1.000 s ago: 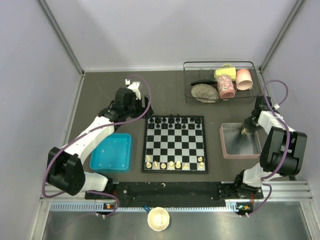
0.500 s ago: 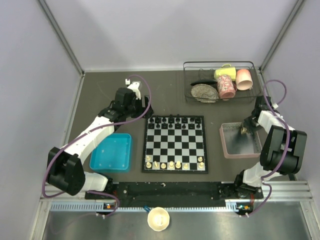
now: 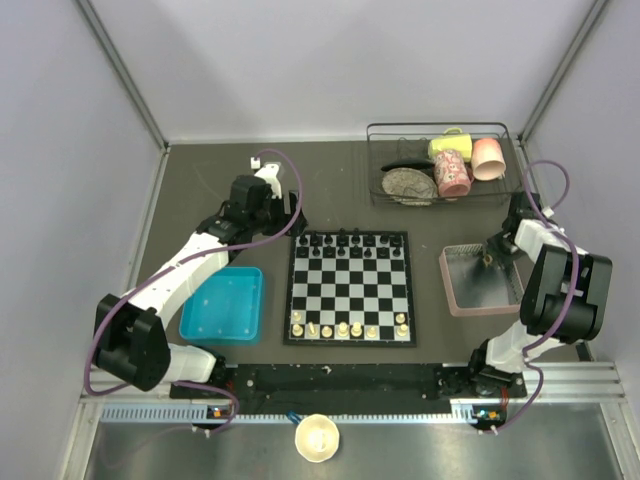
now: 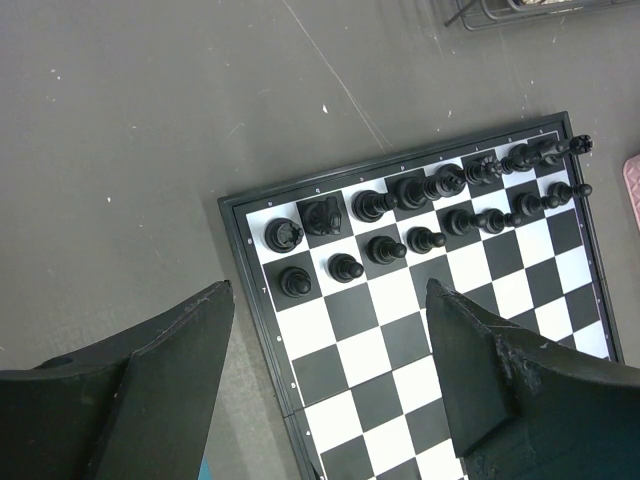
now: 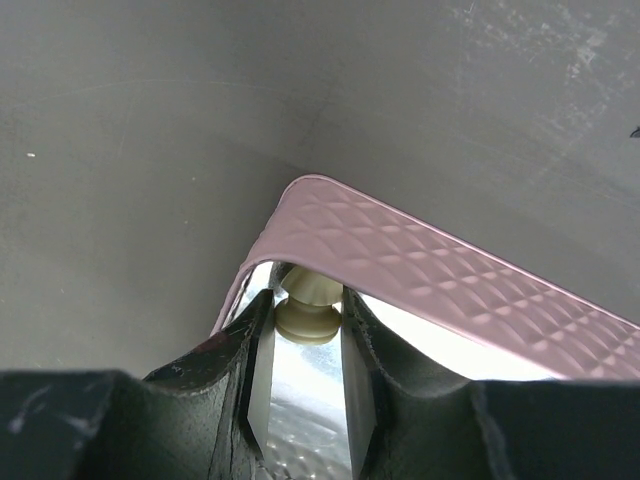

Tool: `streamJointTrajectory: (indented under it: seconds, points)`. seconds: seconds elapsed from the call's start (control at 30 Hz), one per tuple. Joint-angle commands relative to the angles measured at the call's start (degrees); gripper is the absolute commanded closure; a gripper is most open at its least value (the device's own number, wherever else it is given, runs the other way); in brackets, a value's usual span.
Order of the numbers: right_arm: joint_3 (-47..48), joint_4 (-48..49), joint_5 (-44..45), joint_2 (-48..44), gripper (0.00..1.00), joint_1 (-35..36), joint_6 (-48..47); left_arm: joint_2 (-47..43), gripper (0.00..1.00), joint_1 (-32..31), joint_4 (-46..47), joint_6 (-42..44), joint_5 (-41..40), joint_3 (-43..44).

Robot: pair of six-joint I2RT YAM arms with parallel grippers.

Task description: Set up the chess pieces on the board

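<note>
- The right gripper [image 5: 306, 298] is closed narrowly on a cream chess piece [image 5: 308, 318], which is gripped just below its rounded head and collar; a pawn is suggested by that shape, though this cannot be confirmed
- The piece is held in the far left corner of the pink tray [image 5: 430, 275], below the tray's rim and apart from the chessboard [image 3: 349, 288]
- Compared with a second ago, the right gripper has hardly been moved; from this the piece is judged to be still near the tray floor
- The left gripper [image 4: 330, 300] has not been moved over the same second; its jaws are spread wide with nothing between them, and it is hung near the far left corner of the chessboard
- On the chessboard the black pieces [image 3: 350, 243] are lined up along the two far rows, while only a partial line of cream pieces [image 3: 343, 328] is stood along the near edge, with gaps left between them
- The pick is therefore taken as still under way, and a lift and carry leftward to a vacant near square is expected next
- The tray wall must be cleared first, and the cream pieces already standing could be knocked during placement
</note>
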Motion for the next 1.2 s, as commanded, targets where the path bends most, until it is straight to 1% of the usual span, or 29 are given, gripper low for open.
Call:
streamJointTrajectory:
  seconds: [0.0, 0.13, 0.23, 0.27, 0.3, 0.37, 0.4, 0.5, 0.63, 0.7, 0.77, 0.83, 0.87, 0.93, 0.97, 1.07, 1.1, 1.17]
  points:
    - [-2.66, -1.74, 0.15, 1.97, 0.78, -0.45, -1.21, -0.77, 0.18, -0.05, 2.54, 0.07, 0.86, 0.14]
    - [-2.92, -2.09, -0.91, -0.66, 0.83, -0.44, -2.09, -0.85, 0.18, -0.05, 2.54, -0.02, 1.12, 0.14]
    - [-3.36, -2.80, -3.01, -4.35, 0.89, -0.36, -3.23, -1.29, 0.18, -0.14, 2.54, -0.28, 1.39, 0.23]
    - [-3.27, -3.49, -3.80, -6.27, 0.93, -0.44, -3.58, -1.47, 0.18, -0.05, 2.54, -0.28, 1.56, 0.23]
    - [-3.36, -4.02, -5.81, -7.51, 0.94, -0.36, -4.02, -1.73, 0.18, -0.14, 2.54, -0.46, 1.74, 0.23]
    - [-3.62, -5.43, -7.49, -9.97, 0.96, -0.36, -4.90, -2.43, 0.18, -0.14, 2.54, -0.63, 2.26, 0.23]
    - [-3.89, -6.04, -8.46, -12.86, 0.97, -0.36, -5.08, -2.79, 0.18, -0.14, 2.54, -0.89, 2.35, 0.23]
    - [-3.98, -8.24, -8.47, -18.75, 0.99, -0.36, -6.57, -4.02, 0.18, -0.14, 2.54, -1.25, 2.97, 0.05]
    - [-3.10, -9.21, -13.20, -25.26, 1.00, -0.18, -10.51, -6.12, 0.18, -0.14, 2.63, -2.21, 4.81, 0.14]
    - [-1.96, -9.21, -16.09, -26.77, 1.00, 0.52, -12.36, -6.57, 0.18, -0.22, 2.72, -2.91, 7.00, 0.40]
    - [0.58, -9.48, -17.78, -28.00, 1.00, 3.76, -16.05, -6.66, 0.18, -0.40, 2.63, -3.35, 9.11, 1.37]
    - [3.82, -9.65, -15.43, -28.27, 1.00, 8.15, -17.72, -6.39, 0.18, -0.40, 3.59, -5.02, 13.41, 2.07]
    - [4.89, -9.57, -14.02, -28.09, 1.00, 13.21, -18.17, -6.31, 0.18, -0.40, 4.38, -5.81, 15.26, 2.25]
    - [8.13, -8.87, -10.24, -27.31, 1.00, 18.68, -18.61, -6.13, 0.18, -0.40, 6.50, -8.19, 20.25, 2.95]
    - [9.11, -7.56, -9.27, -26.26, 1.00, 23.67, -18.96, -6.22, 0.18, -0.40, 6.59, -8.89, 21.07, 3.30]
    - [12.45, -4.57, -10.48, -24.67, 1.00, 29.33, -21.59, -7.71, 0.18, -0.31, 6.76, -10.30, 21.34, 3.39]
    - [13.07, -3.86, -12.67, -24.05, 1.00, 32.22, -22.73, -8.15, 0.18, -0.31, 6.76, -10.91, 20.82, 3.22]
    - [14.13, -2.54, -14.52, -24.14, 1.00, 35.05, -26.42, -9.82, 0.18, -0.23, 7.64, -11.53, 19.41, 2.08]
